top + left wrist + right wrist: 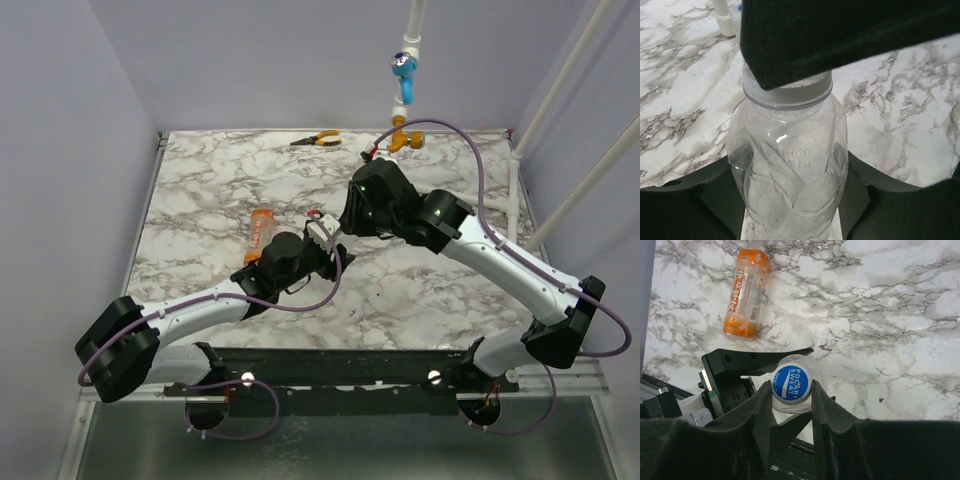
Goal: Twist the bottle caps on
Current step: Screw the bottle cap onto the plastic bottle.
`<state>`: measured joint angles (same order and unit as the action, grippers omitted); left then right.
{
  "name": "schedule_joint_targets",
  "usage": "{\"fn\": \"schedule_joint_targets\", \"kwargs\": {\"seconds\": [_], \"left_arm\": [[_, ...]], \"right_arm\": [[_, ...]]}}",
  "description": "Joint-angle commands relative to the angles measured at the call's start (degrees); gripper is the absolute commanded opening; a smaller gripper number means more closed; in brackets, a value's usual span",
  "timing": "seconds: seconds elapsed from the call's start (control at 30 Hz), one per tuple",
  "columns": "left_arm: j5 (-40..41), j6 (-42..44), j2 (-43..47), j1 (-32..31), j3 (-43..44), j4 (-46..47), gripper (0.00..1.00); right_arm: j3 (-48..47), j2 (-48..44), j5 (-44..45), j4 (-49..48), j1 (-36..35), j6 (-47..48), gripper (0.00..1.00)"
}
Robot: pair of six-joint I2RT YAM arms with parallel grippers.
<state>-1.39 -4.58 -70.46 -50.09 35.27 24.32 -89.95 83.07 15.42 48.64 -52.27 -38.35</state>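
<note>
My left gripper is shut on the body of a clear, empty plastic bottle and holds it upright above the marble table. A blue cap printed "Pocari Sweat" sits on its neck. My right gripper comes down from above and is opening around this cap, one finger on each side. In the left wrist view the right gripper hides the top of the cap. The small orange bottle lies on its side to the left, also in the right wrist view.
Orange-handled pliers lie at the table's far edge. A white pipe with a blue valve handle and an orange one stands at the back right. White poles rise along the right side.
</note>
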Motion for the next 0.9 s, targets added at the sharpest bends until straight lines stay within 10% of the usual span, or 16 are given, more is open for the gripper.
{"fn": "schedule_joint_targets", "kwargs": {"seconds": [0.0, 0.47, 0.87], "left_arm": [[5.77, 2.42, 0.32, -0.44, 4.55, 10.29, 0.36], [-5.94, 1.27, 0.84, -0.11, 0.89, 8.31, 0.36], [-24.58, -1.8, 4.1, 2.51, -0.87, 7.32, 0.37]], "right_arm": [[-1.43, 2.76, 1.19, 4.93, -1.17, -5.31, 0.35], [-6.07, -2.47, -2.11, 2.35, -1.17, 0.37, 0.9], [-0.35, -13.39, -13.53, -2.01, -1.17, 11.22, 0.96]]}}
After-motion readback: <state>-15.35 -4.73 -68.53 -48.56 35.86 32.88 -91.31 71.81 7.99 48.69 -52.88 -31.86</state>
